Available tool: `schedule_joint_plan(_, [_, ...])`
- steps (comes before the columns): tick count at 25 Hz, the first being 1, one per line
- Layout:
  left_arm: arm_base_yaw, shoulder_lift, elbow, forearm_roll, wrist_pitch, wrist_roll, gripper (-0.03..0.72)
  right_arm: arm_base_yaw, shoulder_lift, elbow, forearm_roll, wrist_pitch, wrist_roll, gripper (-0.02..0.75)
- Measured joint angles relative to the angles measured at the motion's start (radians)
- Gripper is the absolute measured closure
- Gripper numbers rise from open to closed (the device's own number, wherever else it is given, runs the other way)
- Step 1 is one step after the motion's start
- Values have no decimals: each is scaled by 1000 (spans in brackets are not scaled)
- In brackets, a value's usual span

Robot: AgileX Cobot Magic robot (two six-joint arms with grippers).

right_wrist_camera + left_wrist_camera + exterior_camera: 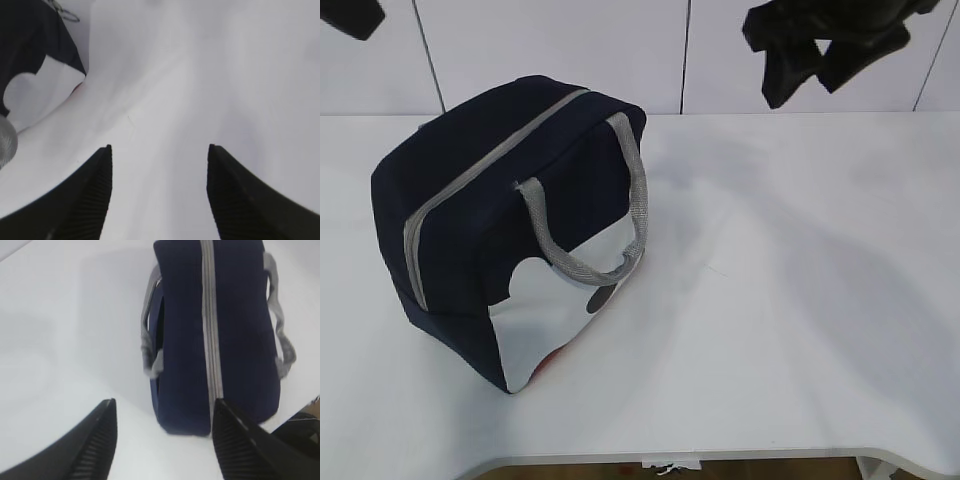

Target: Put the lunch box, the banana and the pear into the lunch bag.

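Standing zipped on the table (800, 330), the lunch bag (470, 230).

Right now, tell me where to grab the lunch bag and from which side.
Take the grey handle on the lunch bag from above. It flops down over the white patch side as a loop, apart from the closed zipper. The open left gripper is likely nearest.
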Motion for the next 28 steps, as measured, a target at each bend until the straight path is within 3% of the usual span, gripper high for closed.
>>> schedule_joint_plan(6, [0, -184, 148, 28, 6, -2, 238, 0, -238, 222, 0, 0, -4, 271])
schedule_joint_plan(16, [0, -508, 325, 28, 12, -4, 358, 0, -609, 527, 54, 0, -4, 271])
schedule_joint_plan(28, [0, -915, 628, 8, 14, -4, 425, 0, -1032, 752, 86, -6, -54, 271])
